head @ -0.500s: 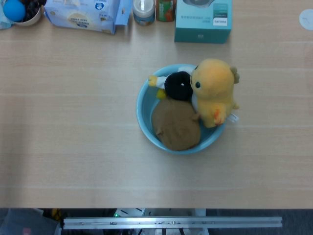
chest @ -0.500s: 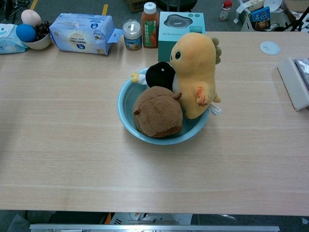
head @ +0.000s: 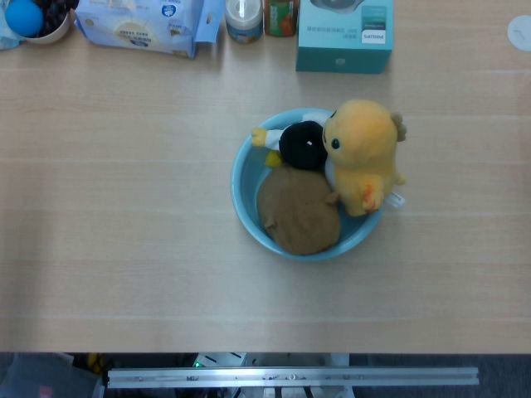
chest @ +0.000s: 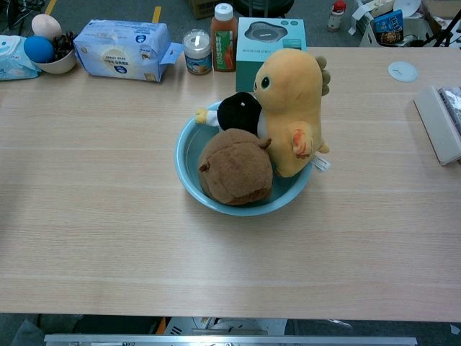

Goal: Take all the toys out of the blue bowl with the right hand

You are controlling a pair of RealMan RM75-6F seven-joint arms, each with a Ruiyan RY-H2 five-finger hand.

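**Blue bowl, three toys, none yet removed**

Blue bowl (chest: pixel 186 162): sitting mid-table (chest: pixel 101 231), holding every toy.
Yellow plush (chest: pixel 288 108): standing upright against the right rim, overhanging it; likely the easiest first pick.
Brown plush (chest: pixel 236 167): lying in the front of the bowl, wedging the others.
Black-and-white plush (chest: pixel 238 110): lying at the back, partly hidden.
Right hand, left hand: neither is showing in either view, so their opening cannot be told; nothing is holding the toys.
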